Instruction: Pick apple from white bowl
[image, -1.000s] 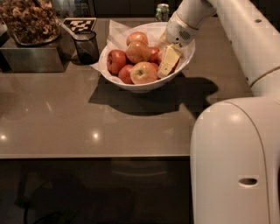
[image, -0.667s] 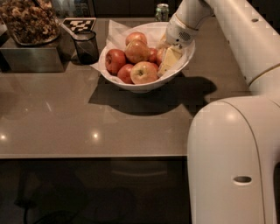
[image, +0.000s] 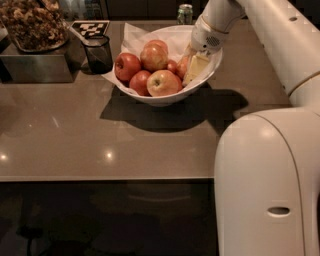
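The white bowl stands at the back middle of the brown table, lined with white paper and holding several apples. A red apple lies at the bowl's right side, half hidden; no sticker shows on it. A yellower apple with a stem dimple lies at the front, with darker red apples to the left. My gripper reaches down into the right side of the bowl, right against the half-hidden red apple. My white arm comes in from the upper right.
A small dark glass cup stands just left of the bowl. A metal box topped with a tray of brown snacks is at the far left. A can stands behind the bowl. My white base fills the lower right.
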